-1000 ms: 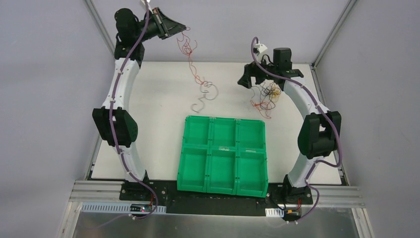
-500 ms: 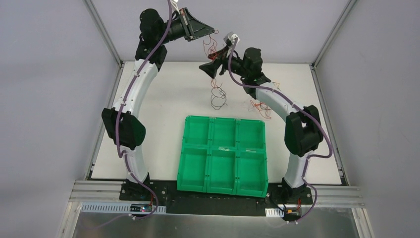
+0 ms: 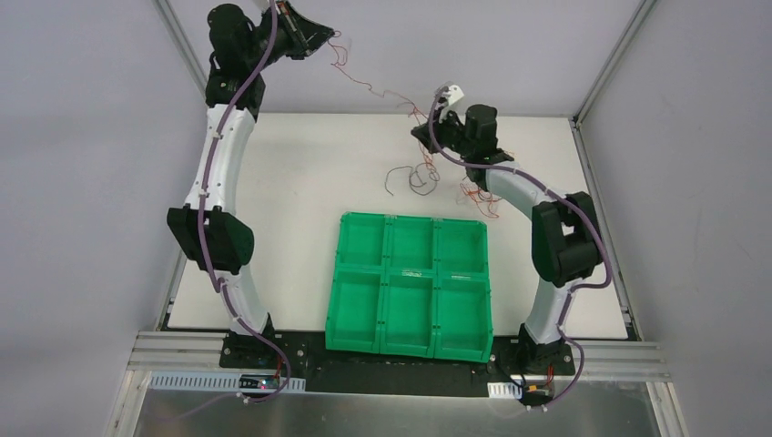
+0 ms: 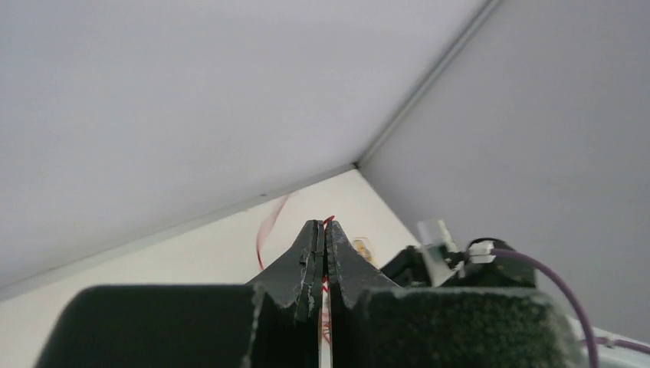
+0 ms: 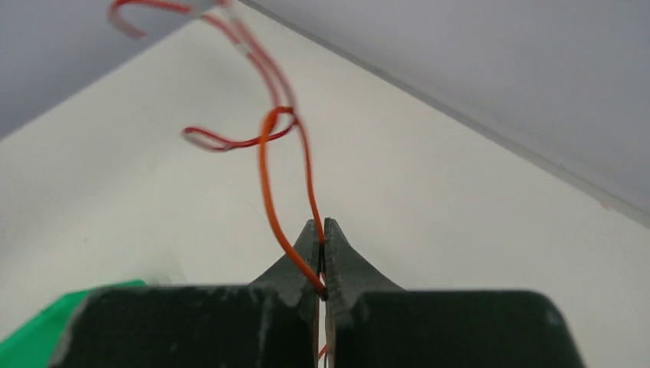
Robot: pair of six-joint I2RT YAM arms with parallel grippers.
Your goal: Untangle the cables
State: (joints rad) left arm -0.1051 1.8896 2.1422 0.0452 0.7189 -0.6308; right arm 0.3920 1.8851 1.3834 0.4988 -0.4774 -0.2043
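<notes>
Right wrist view: I've got the right gripper pinched tight on a red cable plus an orange one. Left gripper is clamped on the red cable too. Top cam: it's strung btwn both grippers. The other cables lie on the table, just past the green tray.

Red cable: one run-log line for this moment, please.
left fingers: shut on red cable | right fingers: shut on same cable | state: cable strung between them
</notes>
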